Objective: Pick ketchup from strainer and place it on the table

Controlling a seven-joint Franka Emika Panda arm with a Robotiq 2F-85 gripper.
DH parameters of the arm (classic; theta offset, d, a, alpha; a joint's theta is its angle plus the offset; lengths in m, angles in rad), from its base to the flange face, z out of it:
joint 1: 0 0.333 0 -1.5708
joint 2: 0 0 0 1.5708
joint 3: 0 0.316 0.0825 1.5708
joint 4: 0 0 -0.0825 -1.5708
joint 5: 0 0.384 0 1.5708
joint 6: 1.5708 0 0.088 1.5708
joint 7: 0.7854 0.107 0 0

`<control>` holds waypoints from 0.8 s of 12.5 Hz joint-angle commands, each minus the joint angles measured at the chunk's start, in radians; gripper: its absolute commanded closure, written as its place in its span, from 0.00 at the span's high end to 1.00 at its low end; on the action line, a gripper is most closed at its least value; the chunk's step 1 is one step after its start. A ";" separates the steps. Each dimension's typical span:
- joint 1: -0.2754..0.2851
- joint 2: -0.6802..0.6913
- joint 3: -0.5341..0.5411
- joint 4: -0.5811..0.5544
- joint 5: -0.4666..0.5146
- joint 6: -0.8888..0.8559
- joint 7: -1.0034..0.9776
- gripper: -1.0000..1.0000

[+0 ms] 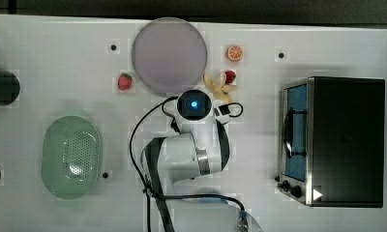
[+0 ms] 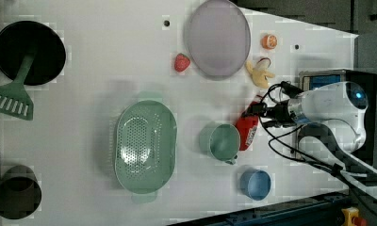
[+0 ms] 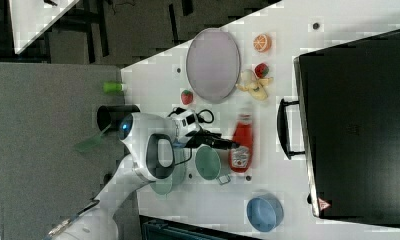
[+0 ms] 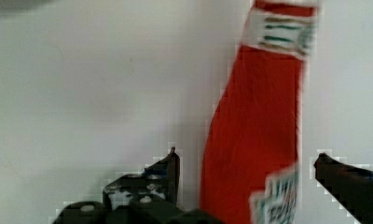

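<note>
The ketchup lies flat on the white table, out of the strainer, which sits bare well off toward the left view's left. In the right view the bottle rests between the green mug and the black toaster oven, its cap pointing toward the peeled banana.

From the wrist view, the end effector has its two dark fingers spread wide on either side of the ketchup's red body, with a clear strip of table between each finger and the bottle. It grips nothing. In the left view the end effector hangs just over the bottle, right beside the mug.

Around them, the left view shows a blue cup near the table's front edge, a large grey plate farther back, a strawberry just beside that plate, and an orange half past the plate. A black bowl holds a green spatula at the left view's far left, and a dark cup stands below it in that picture.
</note>
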 commanded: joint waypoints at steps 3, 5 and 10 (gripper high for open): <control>0.001 -0.223 0.003 0.225 0.023 -0.143 -0.031 1.00; 0.002 -0.266 0.020 0.317 0.106 -0.322 -0.015 1.00; 0.001 -0.305 0.028 0.533 0.281 -0.571 0.060 1.00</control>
